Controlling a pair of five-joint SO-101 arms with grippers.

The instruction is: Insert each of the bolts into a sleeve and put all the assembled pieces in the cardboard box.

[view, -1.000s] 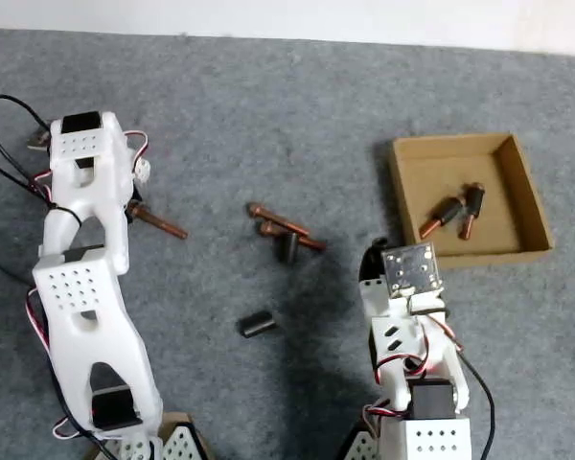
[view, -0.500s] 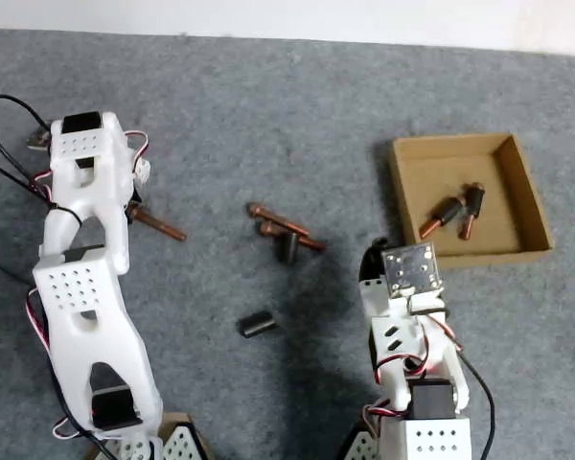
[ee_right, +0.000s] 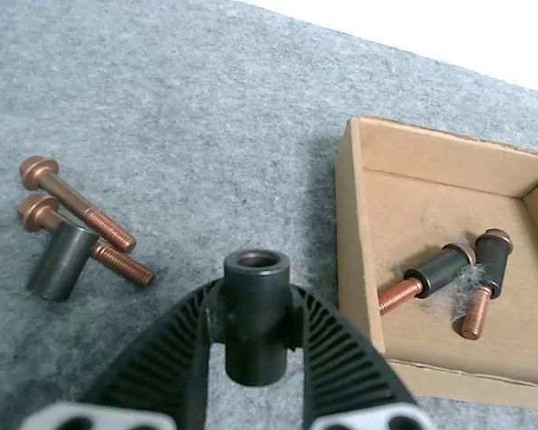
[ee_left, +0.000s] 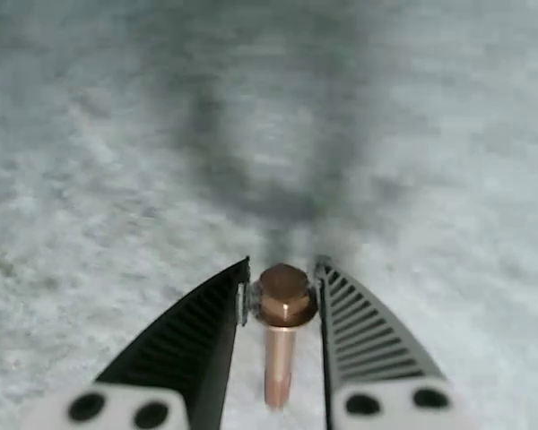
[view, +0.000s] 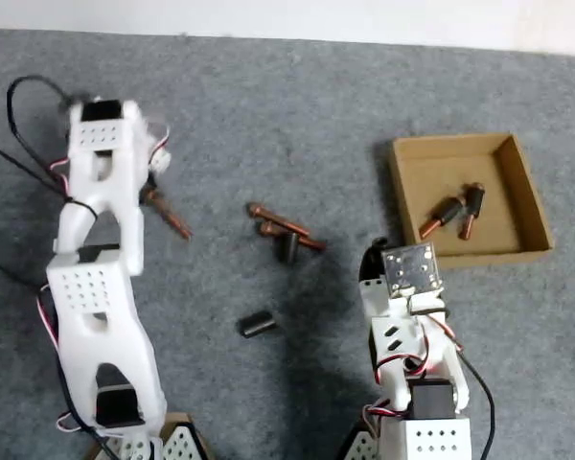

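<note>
From where I stand, the left arm (view: 101, 192) reaches out over the far left of the grey bench (view: 316, 115). Its tool (ee_left: 282, 269) is clamped on the hex head of a copper bolt (ee_left: 281, 309), whose shank runs back between the two black fingers (ee_left: 206, 331). From above, that bolt (view: 170, 215) pokes out slantwise from under the arm's white housing, pointing roughly toward the middle of the bench. The right arm (view: 412, 335) sits nearer the front. Its tool (ee_right: 255, 296) is closed around a dark sleeve (ee_right: 254, 313), held upright with its open bore facing up. Just beyond that arm, on the right side of the bench, is the cardboard box (view: 431, 177). Two assembled pieces lie in it, close together: one (view: 443, 215) and another (view: 471, 209), each a dark sleeve with a copper shank sticking out. In the middle of the bench two loose bolts (view: 278, 219) (view: 307, 241) lie almost parallel. A loose sleeve (view: 287, 247) rests across the nearer one, touching it; whether it also touches the farther one I cannot tell. Another sleeve (view: 257, 324) lies on its side by itself, nearer the front and well apart from that cluster, between the two arms.
</note>
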